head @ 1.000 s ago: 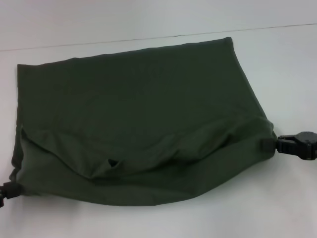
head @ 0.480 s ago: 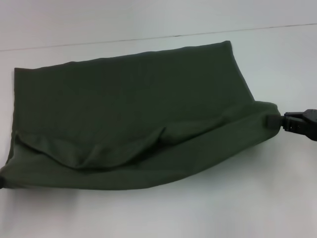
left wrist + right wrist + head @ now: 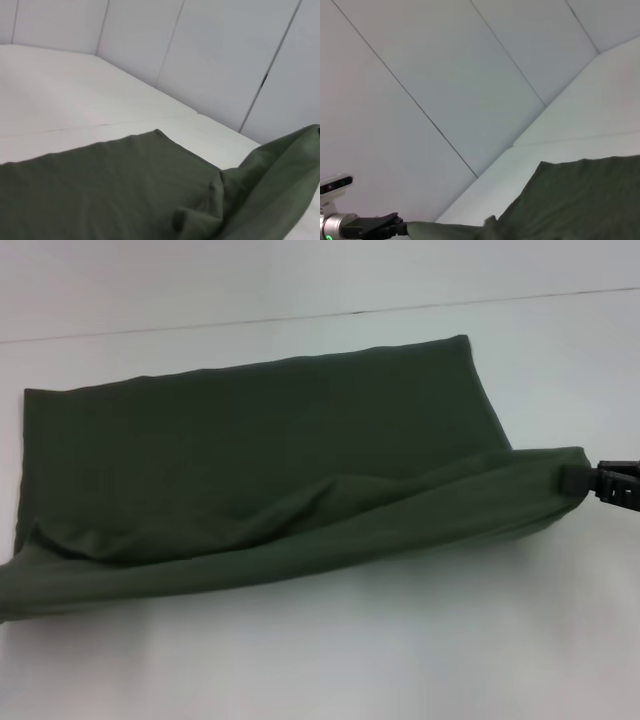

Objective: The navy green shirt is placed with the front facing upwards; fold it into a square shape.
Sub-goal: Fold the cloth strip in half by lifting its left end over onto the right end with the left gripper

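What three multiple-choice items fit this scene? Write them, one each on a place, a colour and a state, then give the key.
1. Where is the right gripper?
A. Over the middle of the shirt
B. At the shirt's near right corner
C. At the table's far edge

2. What colour is the shirt's visible cloth?
A. Bright red
B. White with stripes
C. Plain dark green

3. How is the shirt's near edge?
A. Held up off the table
B. Lying flat on the table
C. Rolled into a ball

Key:
1. B: the right gripper pinches the navy green shirt at that corner.
2. C: no lettering shows.
3. A: it hangs above the table between the right gripper and the left gripper, casting a shadow.
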Controlling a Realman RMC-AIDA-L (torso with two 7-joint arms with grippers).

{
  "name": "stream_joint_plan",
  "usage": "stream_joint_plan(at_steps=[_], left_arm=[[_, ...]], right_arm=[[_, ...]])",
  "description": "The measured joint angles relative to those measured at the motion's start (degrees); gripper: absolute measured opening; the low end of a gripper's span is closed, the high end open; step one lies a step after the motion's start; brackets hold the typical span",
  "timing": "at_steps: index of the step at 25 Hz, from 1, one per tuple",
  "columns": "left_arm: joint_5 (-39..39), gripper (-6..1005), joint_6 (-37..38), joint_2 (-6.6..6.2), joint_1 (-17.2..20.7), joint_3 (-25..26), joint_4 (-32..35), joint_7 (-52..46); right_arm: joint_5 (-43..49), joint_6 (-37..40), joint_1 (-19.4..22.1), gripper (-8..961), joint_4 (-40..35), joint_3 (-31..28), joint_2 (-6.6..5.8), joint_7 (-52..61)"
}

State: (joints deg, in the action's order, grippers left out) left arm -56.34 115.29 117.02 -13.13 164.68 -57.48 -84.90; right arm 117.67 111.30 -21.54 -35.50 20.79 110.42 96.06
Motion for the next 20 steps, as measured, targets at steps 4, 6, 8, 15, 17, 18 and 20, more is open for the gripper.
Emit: stream_joint_plan(at_steps=[4,6,8,15,17,18,20], left_arm=[[-1.5,19,0.55,-0.16,0.92,0.08,-0.83,0.17],[-1.96,19,0.73,-0.17,1.24,0.09,-1.46,0.18],[-2.29,19,0.83,-0.15,1.44,0.08,-1.98,0.18],[-3.44,19,0.49,-0.18,-0.71,-0.65,-1.32,0.04],[-3.44,20,0.12,-0.19,-2.18,-0.82,-0.52,0.01],[-3.44,20,-0.06,-0.22,-2.99,-0.84,-0.12,0.0],[-3.43,20,-0.52,-0.29,-4.32,-0.84,0.33,-0.05]], right_arm=[[-1.17,0.89,0.99,28,-0.01,-0.27,-0.02,-0.61],[-1.61,1.24,1.34,27,-0.03,-0.94,-0.07,-0.7],[-1.76,1.37,1.5,27,-0.06,-1.53,-0.09,-0.7],[-2.0,-0.78,0.65,28,-0.1,-2.68,0.13,-0.11],[-2.01,-2.11,0.11,28,0.05,-2.69,0.31,0.19],[-2.01,-2.74,-0.15,28,0.15,-2.69,0.37,0.44],[-2.01,-3.88,-0.68,28,0.27,-2.73,0.46,1.19]])
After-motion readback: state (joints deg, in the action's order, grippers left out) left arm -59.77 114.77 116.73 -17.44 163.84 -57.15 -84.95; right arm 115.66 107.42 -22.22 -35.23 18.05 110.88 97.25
